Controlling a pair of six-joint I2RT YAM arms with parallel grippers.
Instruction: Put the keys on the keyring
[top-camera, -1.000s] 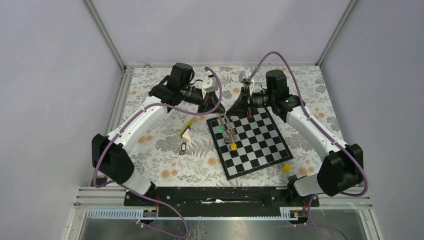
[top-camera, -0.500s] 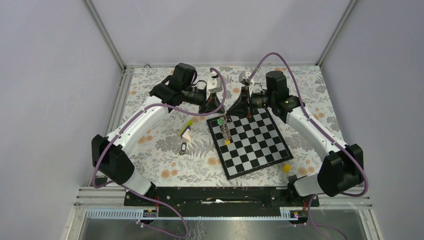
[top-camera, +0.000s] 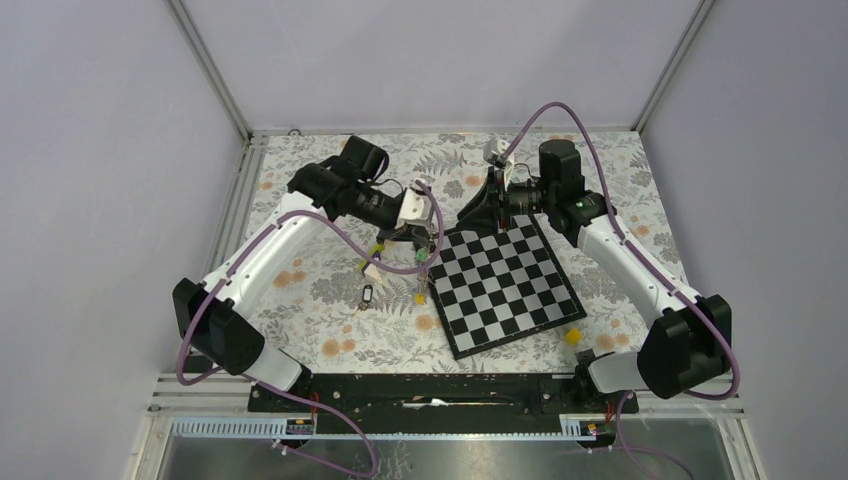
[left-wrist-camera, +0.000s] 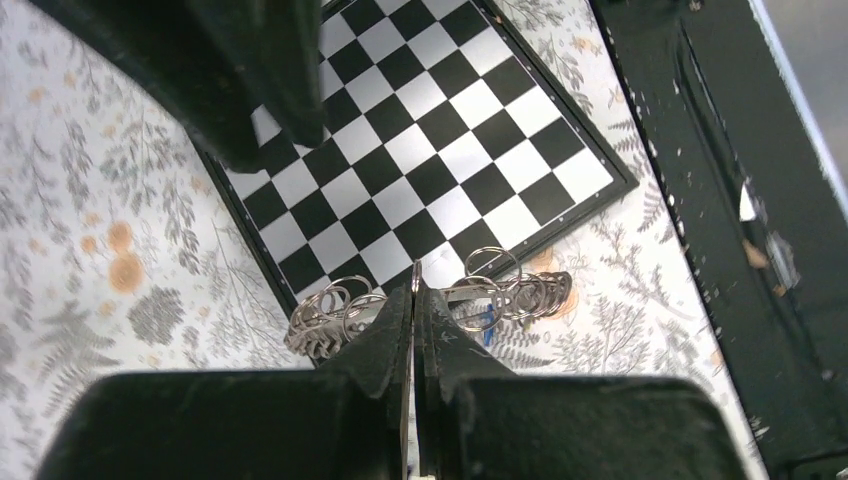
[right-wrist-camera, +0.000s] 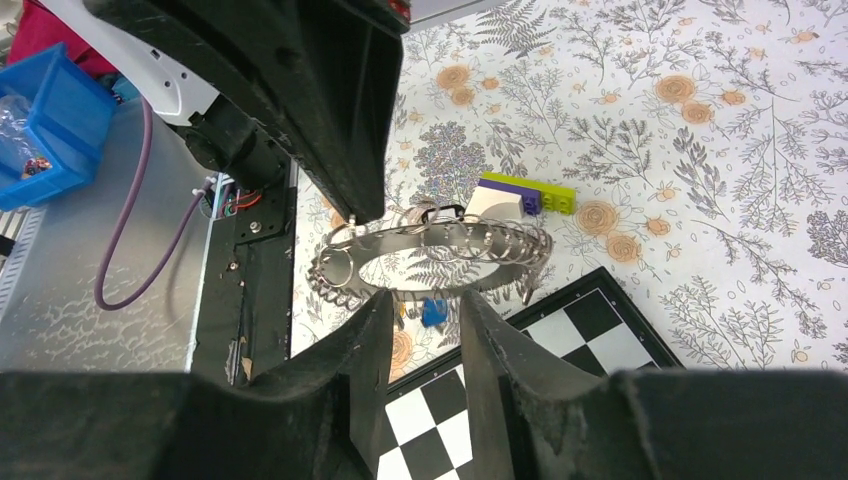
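While the left claw (left-wrist-camera: 413, 292) pinches the keyring (right-wrist-camera: 490, 243), right claw (right-wrist-camera: 425, 305) parted nearby.

I count one keyring (right-wrist-camera: 400, 238), one chessboard (top-camera: 510, 285), one yellow block (top-camera: 572, 337) near the worktop's front right corner, one lime-and-white wedge (top-camera: 372, 262) and two arms (top-camera: 270, 250). I make out four keys, one of each colour: black (top-camera: 368, 295) lying alone left of the board, and green (top-camera: 424, 257), yellow (top-camera: 421, 297) and blue (right-wrist-camera: 432, 312) at the ring. The small wire loops strung along the ring are too crowded for me to count.
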